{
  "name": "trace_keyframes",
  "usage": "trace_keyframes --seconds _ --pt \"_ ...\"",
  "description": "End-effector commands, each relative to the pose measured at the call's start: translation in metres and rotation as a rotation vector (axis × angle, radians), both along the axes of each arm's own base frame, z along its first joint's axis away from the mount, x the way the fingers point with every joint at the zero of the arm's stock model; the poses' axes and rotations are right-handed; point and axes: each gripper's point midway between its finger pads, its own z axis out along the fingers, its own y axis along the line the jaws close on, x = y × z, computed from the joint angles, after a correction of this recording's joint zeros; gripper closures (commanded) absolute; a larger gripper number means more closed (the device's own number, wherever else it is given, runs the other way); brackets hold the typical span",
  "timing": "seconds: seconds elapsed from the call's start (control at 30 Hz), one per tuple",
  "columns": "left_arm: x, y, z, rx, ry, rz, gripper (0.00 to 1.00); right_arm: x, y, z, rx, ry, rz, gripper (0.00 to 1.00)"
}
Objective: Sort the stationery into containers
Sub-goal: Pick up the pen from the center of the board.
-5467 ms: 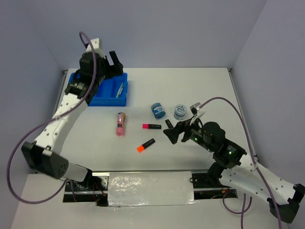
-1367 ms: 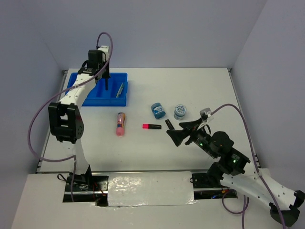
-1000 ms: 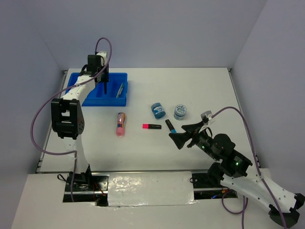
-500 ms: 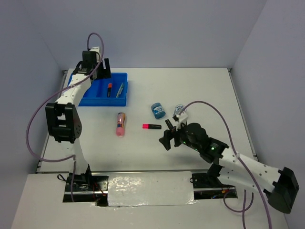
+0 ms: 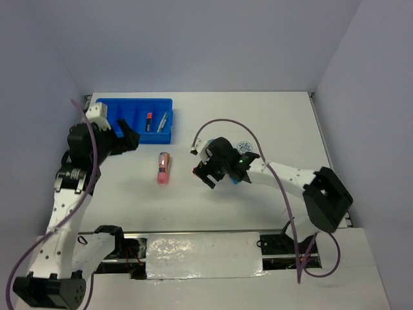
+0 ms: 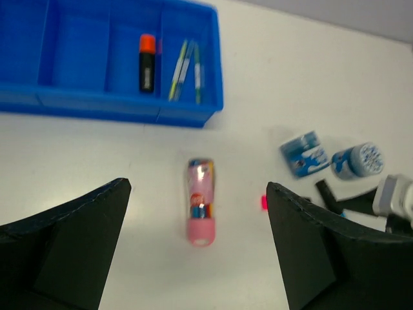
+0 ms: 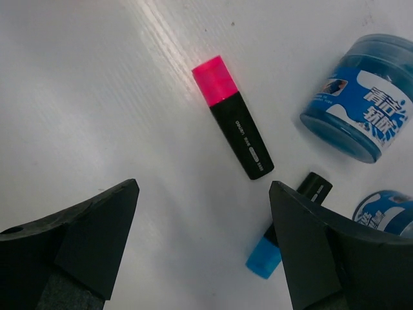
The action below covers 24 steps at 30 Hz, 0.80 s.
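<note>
The left tool (image 5: 128,137) hangs over the left side of the table (image 5: 290,123). Its fingers are spread wide with nothing between them, just on the near side of the blue tray (image 5: 135,113) in the far left corner. Toward the tray's right end, an orange-ended marker (image 6: 148,62) lies in one narrow compartment, and a few thin pens (image 6: 185,70) lie in the end compartment beside it. A pink tube (image 6: 201,211) lies loose on the table, nearer than the tray's right end and apart from it; its printed label is too blurred to read. Further right, around the middle of the table, the right tool (image 7: 203,192) is also spread and empty. It is poised above a pink-ended marker (image 7: 233,116), which lies flat and untouched between the two fingers in the wrist view. The marker's black barrel has a line of tiny white print, too small to read. Just right of it lies a blue-ended marker (image 7: 287,226), its black end close to the pink one's black end without touching. Beyond them is a labelled jar (image 7: 361,97), whose blue wrap bears large white characters I cannot read. A second jar (image 7: 386,212) with a white-patterned lid stands just beside it. From above, the right arm hides the labelled jar and most of both loose markers.
</note>
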Motion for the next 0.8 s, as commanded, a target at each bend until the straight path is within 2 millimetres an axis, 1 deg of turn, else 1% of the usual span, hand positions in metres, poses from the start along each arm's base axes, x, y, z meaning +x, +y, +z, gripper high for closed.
trace_keyframes --seconds 0.0,0.03,0.07,0.1,0.13,0.17,0.23,0.27,0.33,0.37,0.43,0.47,0.5,0.53,0.6,0.63,0.7,0.73,0.77 --pt "-0.027 0.009 -0.05 0.066 0.068 0.008 0.01 0.015 -0.007 -0.018 -0.17 -0.011 0.066 0.11" --pt "-0.037 0.013 -0.045 0.07 0.018 0.031 0.01 0.02 -0.002 -0.015 -0.176 -0.022 0.083 0.12" --pt "-0.042 0.016 -0.059 0.075 0.023 0.045 0.01 0.022 -0.002 -0.025 -0.203 -0.007 0.088 0.13" --pt "-0.044 0.019 -0.059 0.072 0.006 0.068 0.01 0.024 -0.001 -0.028 -0.212 -0.004 0.098 0.14" --pt "-0.05 0.02 -0.052 0.067 -0.029 0.07 0.01 0.026 0.002 -0.028 -0.218 -0.012 0.116 0.15" --pt "-0.052 0.02 -0.046 0.07 -0.051 0.07 0.01 0.027 0.004 -0.034 -0.228 -0.004 0.124 0.15" --pt "-0.053 0.018 -0.041 0.063 -0.083 0.061 0.01 0.031 0.007 -0.035 -0.234 -0.012 0.145 0.16" --pt "-0.054 0.017 -0.042 0.061 -0.071 0.055 0.01 0.031 0.009 -0.041 -0.242 -0.002 0.154 0.16" --pt "-0.052 0.013 -0.049 0.058 -0.043 0.03 0.01 0.035 0.014 -0.043 -0.244 -0.003 0.172 0.16" --pt "-0.05 0.013 -0.051 0.062 -0.029 0.028 0.01 0.032 0.015 -0.052 -0.258 0.024 0.188 0.19" --pt "-0.05 0.012 -0.05 0.06 -0.032 0.027 0.01 0.035 0.017 -0.056 -0.265 0.043 0.194 0.21" --pt "-0.05 0.012 -0.05 0.06 -0.032 0.027 0.01 0.031 0.014 -0.067 -0.29 0.082 0.201 0.24" --pt "-0.051 0.012 -0.05 0.06 -0.037 0.027 0.01 0.03 0.019 -0.068 -0.278 0.098 0.208 0.25" --pt "-0.051 0.012 -0.05 0.059 -0.037 0.025 0.01 0.027 0.016 -0.075 -0.285 0.129 0.208 0.26" --pt "-0.051 0.012 -0.05 0.06 -0.038 0.026 0.01 0.023 0.02 -0.078 -0.263 0.163 0.216 0.28" --pt "-0.051 0.012 -0.051 0.06 -0.035 0.027 0.01 0.021 0.018 -0.082 -0.264 0.185 0.213 0.29" --pt "-0.051 0.012 -0.052 0.06 -0.027 0.029 0.01 0.019 0.021 -0.084 -0.25 0.215 0.214 0.33" --pt "-0.05 0.012 -0.052 0.059 -0.027 0.026 0.01 0.018 0.018 -0.087 -0.258 0.231 0.208 0.42" --pt "-0.05 0.012 -0.053 0.059 -0.024 0.026 0.01 0.016 0.02 -0.088 -0.258 0.239 0.214 0.45"
